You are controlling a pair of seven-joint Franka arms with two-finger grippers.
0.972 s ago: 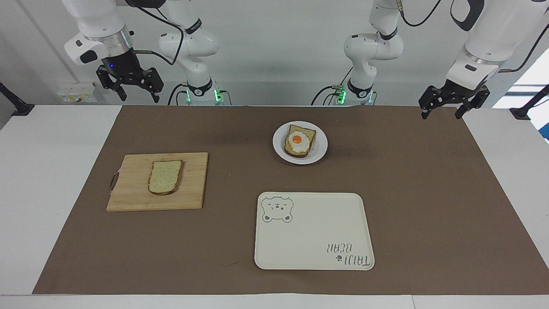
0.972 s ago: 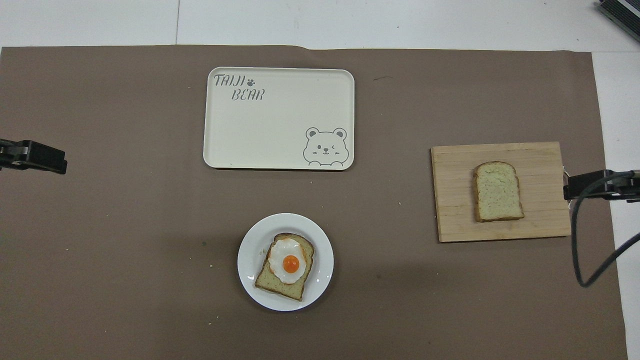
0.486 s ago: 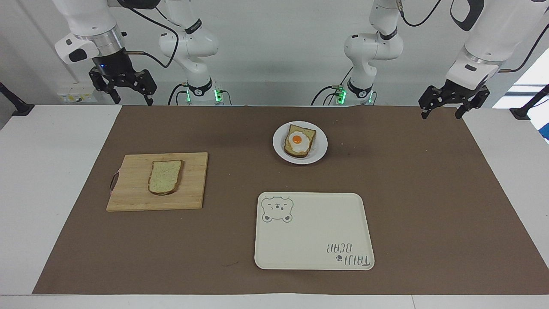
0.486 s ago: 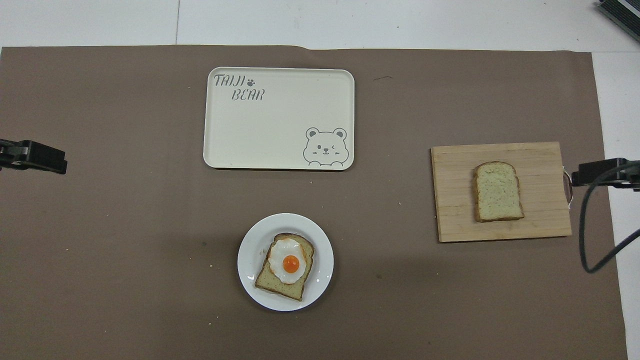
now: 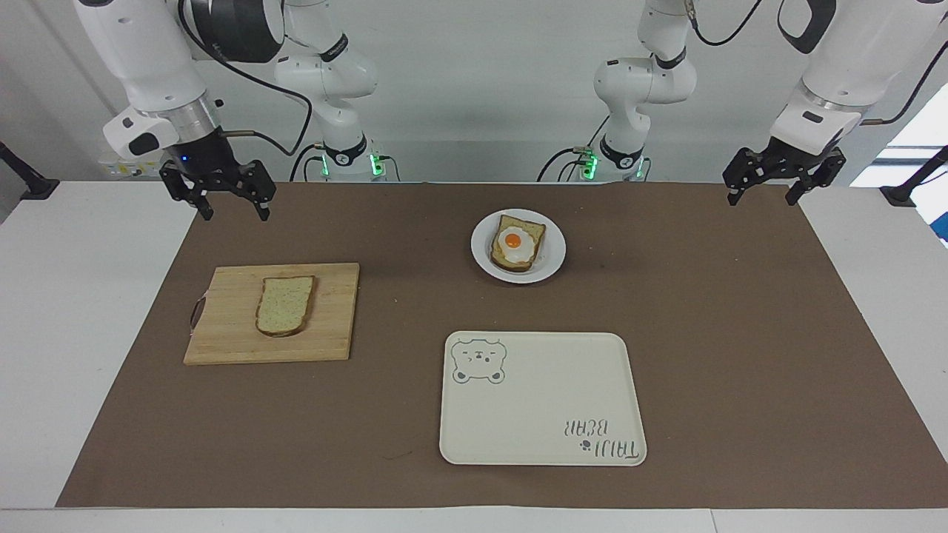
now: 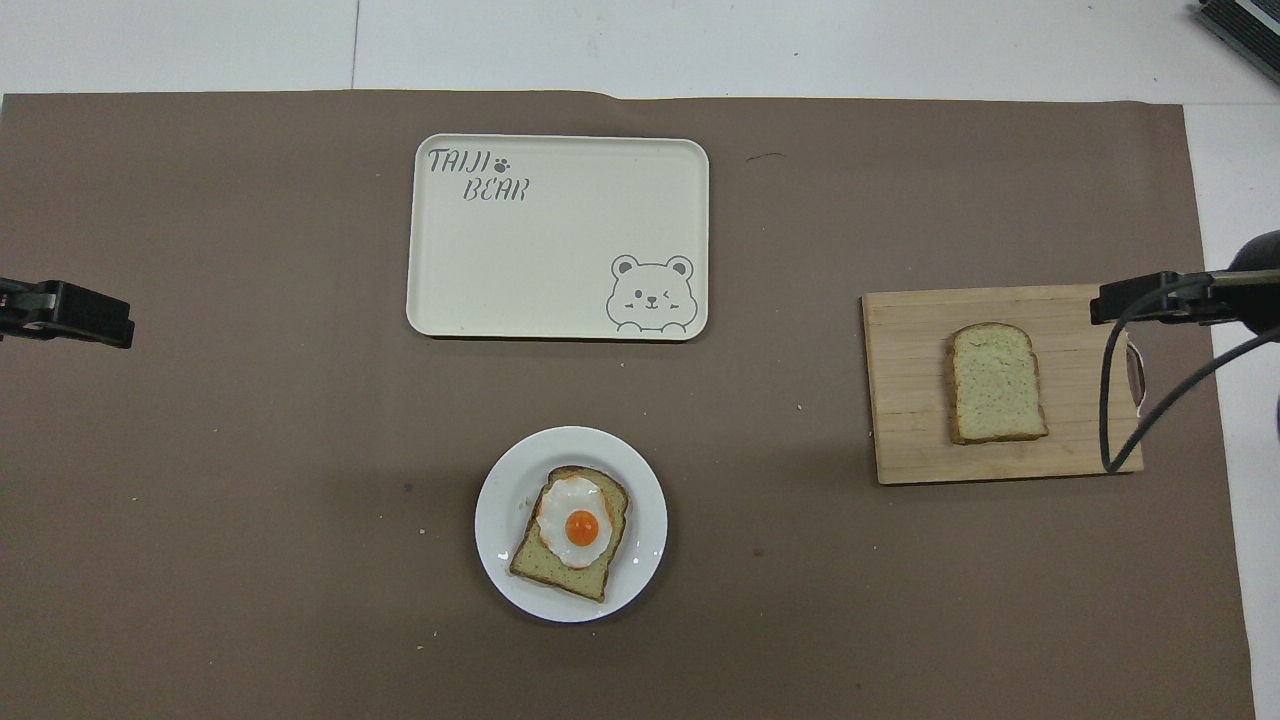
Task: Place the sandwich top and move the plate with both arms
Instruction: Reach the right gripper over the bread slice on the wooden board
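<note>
Since a second ago my right gripper (image 5: 230, 209) has dropped and swung in over the bench's brown mat, fingers apart and empty, which I read as the start of the reach for the bread; the left gripper (image 5: 767, 194) waits, fingers apart, over the middle of the mat's side at its own end. Nearest the robots sits the plate (image 5: 551, 255) with the egg slice (image 5: 517, 243). Farther out, the sandwich top (image 5: 284, 305) lies untouched on the cutting board (image 5: 222, 326), and farthest the tray (image 5: 541, 414).
</note>
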